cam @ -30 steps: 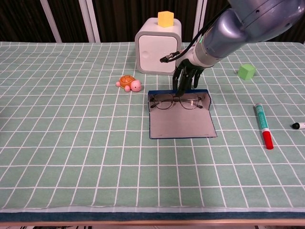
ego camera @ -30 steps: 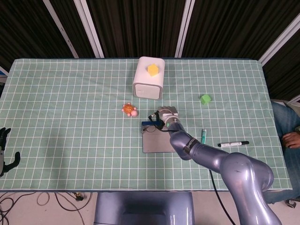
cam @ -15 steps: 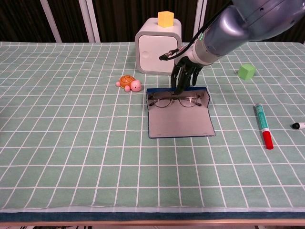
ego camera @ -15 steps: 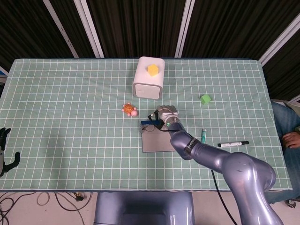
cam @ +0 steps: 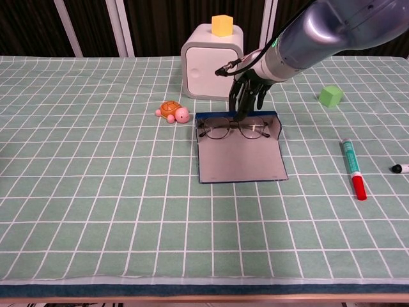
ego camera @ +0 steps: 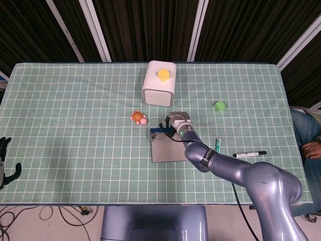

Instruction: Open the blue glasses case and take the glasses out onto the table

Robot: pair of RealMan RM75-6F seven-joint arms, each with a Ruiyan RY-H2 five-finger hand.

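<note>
Lab test rig: table [ego camera: 65, 125] under green grid cloth, dark slatted wall panels [ego camera: 140, 30] behind, loose cables [ego camera: 30, 213] on floor, toy-like test props scattered on top.

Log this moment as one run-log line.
case: open, flat | glasses: inside, at back edge | right hand: fingertips down at glasses bridge, grasp unclear | left hand: idle, table's left edge

No legible text, labels, brands, numbers or signs are showing in either view. Any print on the two markers [cam: 352, 167] lying at about three o'clock of the open blue glasses case [cam: 241, 157] is appearing too small to read.
</note>
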